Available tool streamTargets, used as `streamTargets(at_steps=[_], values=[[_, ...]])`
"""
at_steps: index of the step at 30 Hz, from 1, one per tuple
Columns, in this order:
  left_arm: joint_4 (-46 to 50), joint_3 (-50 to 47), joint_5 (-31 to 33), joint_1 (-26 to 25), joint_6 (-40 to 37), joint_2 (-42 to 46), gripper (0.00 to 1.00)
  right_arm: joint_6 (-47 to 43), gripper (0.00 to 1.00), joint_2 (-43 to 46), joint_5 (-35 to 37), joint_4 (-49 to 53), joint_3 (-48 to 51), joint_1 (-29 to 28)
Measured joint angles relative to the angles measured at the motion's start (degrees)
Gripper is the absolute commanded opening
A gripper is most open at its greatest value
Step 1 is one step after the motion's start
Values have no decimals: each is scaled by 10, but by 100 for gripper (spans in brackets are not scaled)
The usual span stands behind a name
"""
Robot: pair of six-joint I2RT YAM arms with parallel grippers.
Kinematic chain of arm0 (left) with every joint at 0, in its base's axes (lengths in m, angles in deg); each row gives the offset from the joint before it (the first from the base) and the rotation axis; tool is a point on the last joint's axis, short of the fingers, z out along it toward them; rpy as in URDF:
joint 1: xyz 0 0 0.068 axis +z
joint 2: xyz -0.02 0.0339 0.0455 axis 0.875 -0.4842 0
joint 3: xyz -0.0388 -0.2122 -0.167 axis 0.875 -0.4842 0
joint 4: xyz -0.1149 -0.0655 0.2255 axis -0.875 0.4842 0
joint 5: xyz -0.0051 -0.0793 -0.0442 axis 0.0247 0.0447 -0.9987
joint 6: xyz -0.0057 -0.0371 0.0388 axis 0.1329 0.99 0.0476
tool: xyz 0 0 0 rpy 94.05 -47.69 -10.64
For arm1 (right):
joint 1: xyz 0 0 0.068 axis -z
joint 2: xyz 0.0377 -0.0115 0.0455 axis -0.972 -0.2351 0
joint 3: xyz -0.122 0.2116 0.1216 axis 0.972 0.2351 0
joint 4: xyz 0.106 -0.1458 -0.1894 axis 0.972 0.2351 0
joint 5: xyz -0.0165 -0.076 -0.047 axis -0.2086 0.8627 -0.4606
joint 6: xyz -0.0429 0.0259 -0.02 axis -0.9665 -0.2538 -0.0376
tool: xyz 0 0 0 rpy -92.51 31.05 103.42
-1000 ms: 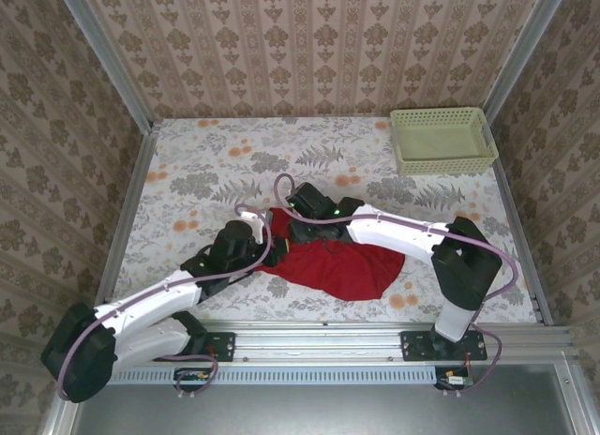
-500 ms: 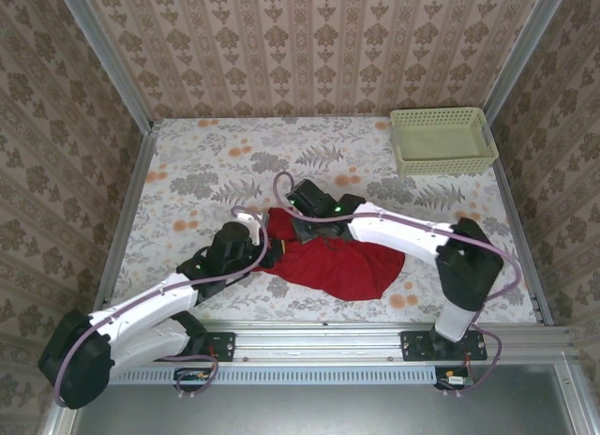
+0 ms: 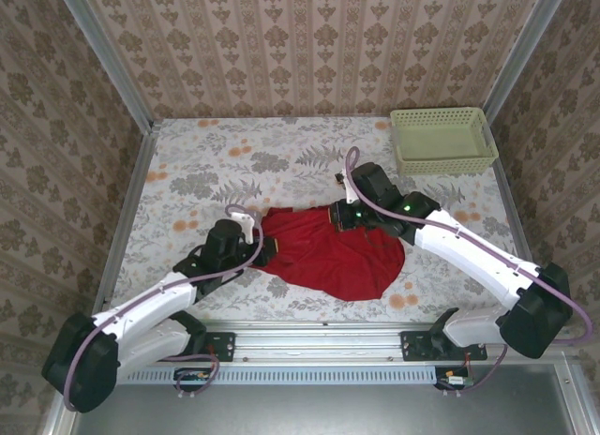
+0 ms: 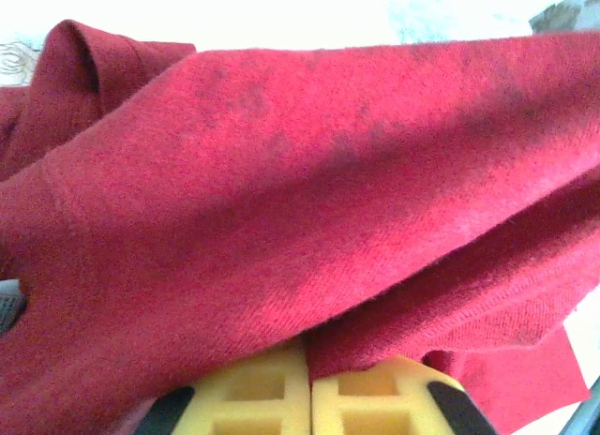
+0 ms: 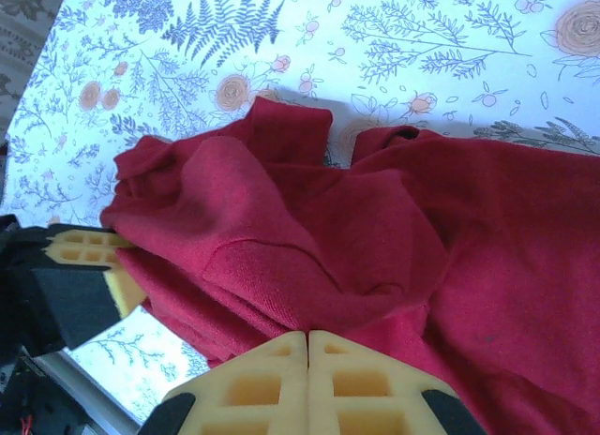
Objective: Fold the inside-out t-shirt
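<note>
The red inside-out t-shirt (image 3: 337, 257) lies bunched on the flowered table (image 3: 206, 163), near the front and a little right of centre. My left gripper (image 3: 263, 251) is at the shirt's left edge. In the left wrist view its yellow fingers (image 4: 253, 388) are pressed together, with red cloth (image 4: 281, 172) coming out from between the tips. My right gripper (image 3: 339, 216) is at the shirt's far edge, shut and empty above the cloth (image 5: 394, 229). Its pads (image 5: 253, 383) meet with no gap. The neck tag is hidden.
A pale green mesh basket (image 3: 441, 140) stands at the back right corner. Patterned walls close in the table on three sides, and a metal rail (image 3: 319, 337) runs along the near edge. In the right wrist view, the left gripper's yellow fingers (image 5: 80, 247) show at the left.
The right arm has swung right and back, with its gripper now shut and empty above the shirt's far edge, and the cloth lies about as it did. The left gripper has stayed at the left edge.
</note>
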Motion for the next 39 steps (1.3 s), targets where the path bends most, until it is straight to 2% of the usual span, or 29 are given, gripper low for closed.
streamTargets(at_steps=[4,5,8,9,11,15,17,21,26,34,39], values=[[29,20,3,-15,-21,-6,28,0,0,-42,-6,-4,-21,2],[33,25,4,-20,-26,-6,31,0,6,-62,-5,-6,-31,3],[45,36,7,-28,-35,-5,40,-5,33,-125,5,-3,-66,4],[49,38,11,-28,-36,-4,42,-9,38,-147,14,2,-81,4],[61,38,18,-28,-38,5,46,-18,45,-172,38,13,-103,3],[99,38,39,-16,-38,47,53,-43,51,-160,86,40,-106,-3],[118,38,43,14,-38,71,53,-59,53,-131,103,45,-95,-16],[148,38,36,109,-31,85,55,-81,53,-71,111,45,-52,-73],[177,42,12,189,-26,52,57,-94,54,-99,107,41,-29,-107],[201,54,-20,201,-26,-14,60,-122,56,-209,107,28,-53,-107],[207,54,-26,200,-25,-31,59,-131,45,-240,107,24,-77,-107]])
